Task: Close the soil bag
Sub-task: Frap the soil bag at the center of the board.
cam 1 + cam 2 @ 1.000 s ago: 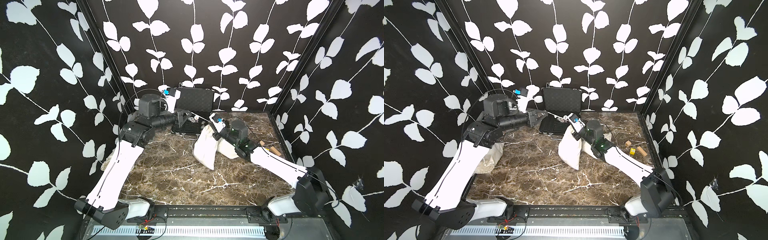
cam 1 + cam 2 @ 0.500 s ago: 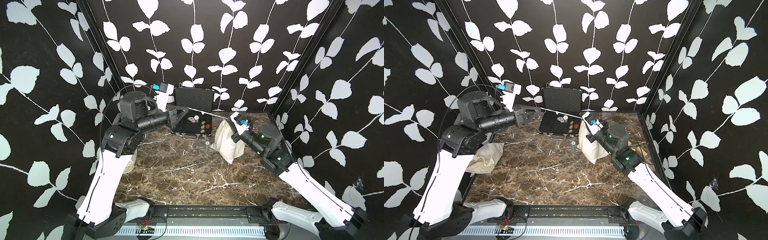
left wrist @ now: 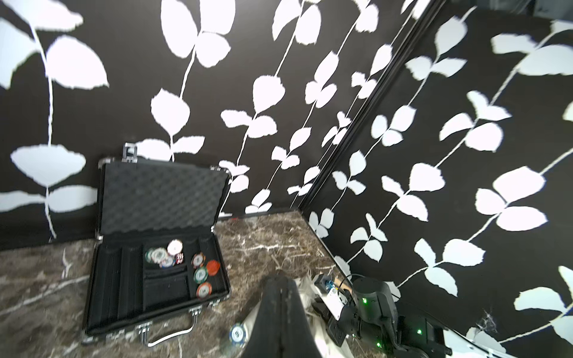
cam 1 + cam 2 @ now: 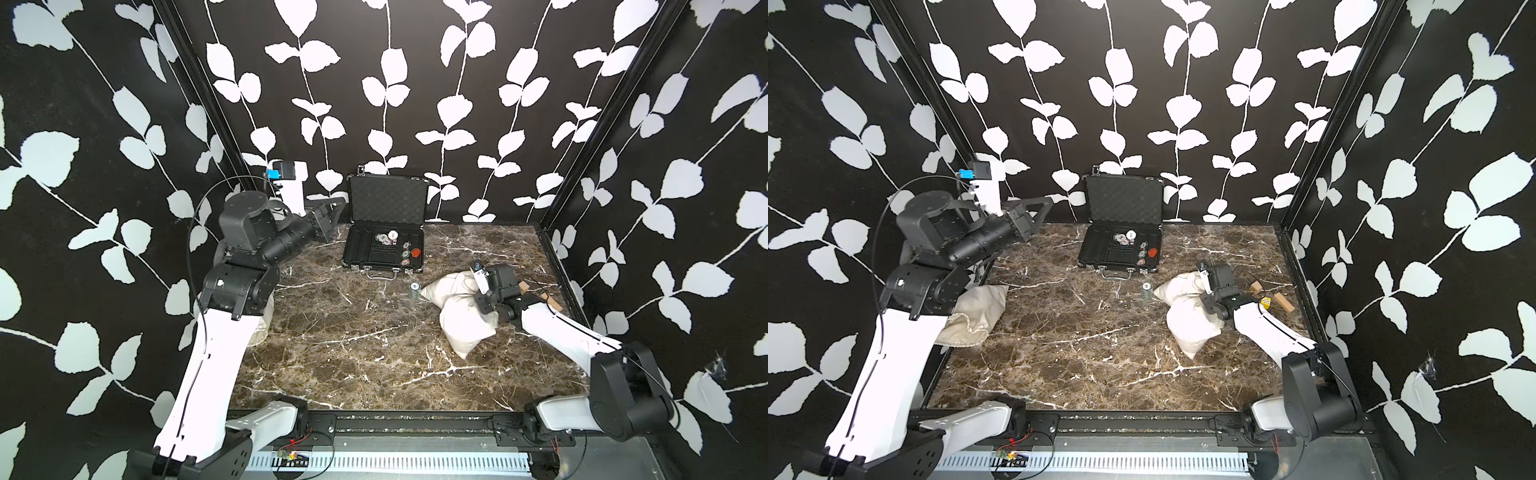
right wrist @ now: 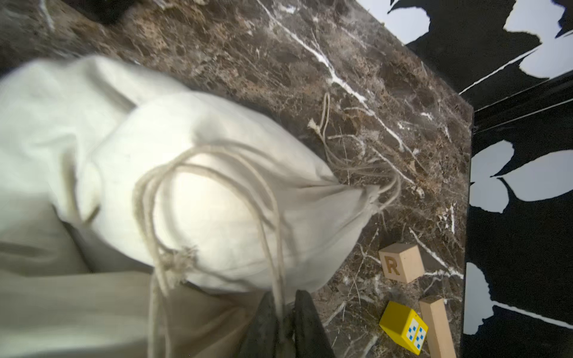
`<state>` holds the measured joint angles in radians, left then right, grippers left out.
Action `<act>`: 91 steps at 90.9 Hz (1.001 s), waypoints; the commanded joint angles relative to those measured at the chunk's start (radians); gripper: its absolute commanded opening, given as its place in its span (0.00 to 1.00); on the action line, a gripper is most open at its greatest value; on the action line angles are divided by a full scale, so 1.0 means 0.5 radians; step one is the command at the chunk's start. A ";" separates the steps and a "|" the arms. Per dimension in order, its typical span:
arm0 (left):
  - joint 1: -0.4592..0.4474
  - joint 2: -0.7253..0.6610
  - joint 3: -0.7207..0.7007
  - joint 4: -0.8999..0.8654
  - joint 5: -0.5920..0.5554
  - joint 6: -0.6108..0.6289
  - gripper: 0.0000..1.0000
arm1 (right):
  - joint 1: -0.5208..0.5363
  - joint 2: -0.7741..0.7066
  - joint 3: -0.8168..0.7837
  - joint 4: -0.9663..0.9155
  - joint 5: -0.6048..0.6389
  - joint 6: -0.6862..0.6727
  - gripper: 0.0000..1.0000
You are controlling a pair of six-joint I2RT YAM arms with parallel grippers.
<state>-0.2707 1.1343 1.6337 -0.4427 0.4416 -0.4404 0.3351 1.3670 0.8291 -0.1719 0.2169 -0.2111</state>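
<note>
Soil bag (image 4: pixel 465 328) lower now, neck toward blocks (image 5: pixel 401 262), drawstring (image 5: pixel 148 198) in right tool (image 5: pixel 283 297)

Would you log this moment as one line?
bag: lying, neck cinched | right gripper: shut on drawstring | left gripper: shut, raised, clear of bag

I read the soil bag (image 4: pixel 463 328) (cream cloth, bulging) as slumped on its side at the right of the marble tabletop (image 4: pixel 353 353). Its neck is gathered. The drawstring (image 5: pixel 217 169) loops loosely over the body, and one knotted end lies on the tabletop.
</note>
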 commanded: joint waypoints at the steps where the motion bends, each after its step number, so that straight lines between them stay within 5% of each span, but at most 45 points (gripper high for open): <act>1: 0.020 0.026 0.030 0.033 0.106 0.081 0.00 | 0.013 -0.159 0.186 -0.047 -0.149 -0.011 0.11; 11: -0.045 0.091 -0.079 -0.057 0.113 0.199 0.00 | 0.018 -0.337 0.178 0.060 -0.534 0.058 0.08; 21: -0.333 0.149 -0.280 -0.093 -0.179 0.439 0.00 | 0.051 -0.443 0.188 0.166 -0.858 0.153 0.06; 35: -0.616 0.307 -0.552 0.183 -0.254 0.526 0.26 | 0.152 -0.433 0.253 0.203 -1.086 0.128 0.05; 59: -0.916 0.600 -0.603 0.482 -0.373 0.890 0.60 | 0.244 -0.348 0.330 0.210 -1.237 0.088 0.06; 91: -0.932 0.935 -0.547 0.636 -0.168 1.019 0.66 | 0.275 -0.313 0.337 0.217 -1.291 0.079 0.07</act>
<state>-0.7383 1.5841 1.3441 -0.1722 0.3038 0.0273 0.4671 1.2110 0.9771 -0.1085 -0.4042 -0.1650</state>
